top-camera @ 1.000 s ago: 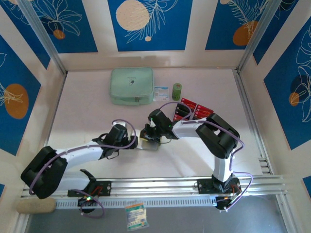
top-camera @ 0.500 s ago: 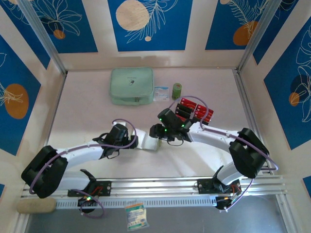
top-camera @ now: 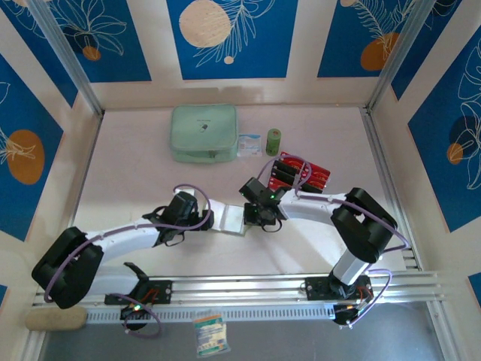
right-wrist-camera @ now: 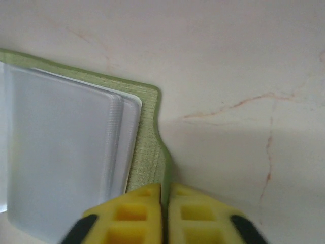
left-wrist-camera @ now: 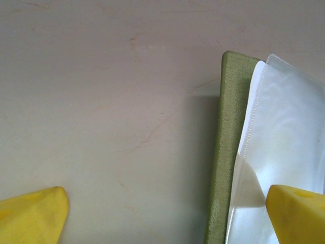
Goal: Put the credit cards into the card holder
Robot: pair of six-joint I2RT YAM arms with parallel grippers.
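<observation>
Two arms are counted: the left arm point(top-camera: 120, 235) and the right arm point(top-camera: 316, 210). One card holder point(top-camera: 231, 219) is seen, lying open. One pale green pouch point(top-camera: 203, 133), one small green roll point(top-camera: 273, 141) and one small white packet point(top-camera: 249, 143) are counted. Several red cards point(top-camera: 312, 174) are seen together; their exact number cannot be told. One printed packet point(top-camera: 210, 335) and one beige object point(top-camera: 54, 319) are also counted.

Fixed top view from high over the near edge of the table point(top-camera: 128, 180), looking down across it, left wrist view close above the card holder point(left-wrist-camera: 222, 152) near the table's middle, right wrist view equally close, seemingly at its opposite side, all three sharing that holder.
</observation>
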